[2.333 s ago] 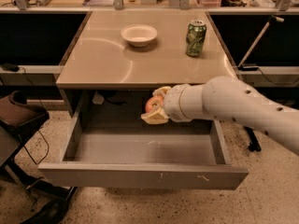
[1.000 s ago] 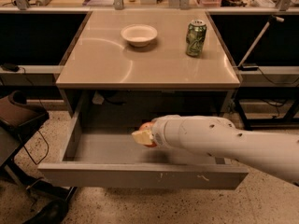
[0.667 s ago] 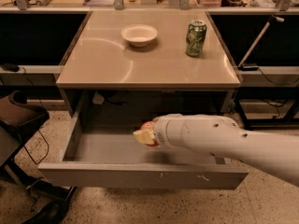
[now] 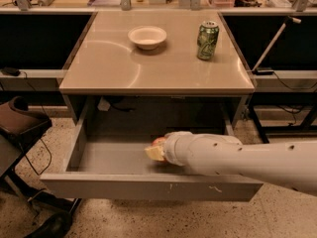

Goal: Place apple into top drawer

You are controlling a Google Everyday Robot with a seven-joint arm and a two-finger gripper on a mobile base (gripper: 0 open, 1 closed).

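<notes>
The top drawer (image 4: 148, 186) is pulled out wide under the table, its grey front panel facing me with small white scuffs. My white arm reaches in from the right, and my gripper (image 4: 155, 150) is low inside the drawer, near the middle of its floor. The apple (image 4: 159, 142) shows only as a small red patch between the pale fingers (image 4: 152, 153), which are closed on it. Most of the apple is hidden by the wrist. I cannot tell whether the apple touches the drawer floor.
A white bowl (image 4: 147, 36) and a green soda can (image 4: 207, 33) stand on the tan table top (image 4: 109, 68). A dark chair (image 4: 20, 125) is at the left. Black shelving flanks the table on both sides.
The gripper with the apple came down and forward from under the table edge into the drawer. Over the last second it has moved slowly.
</notes>
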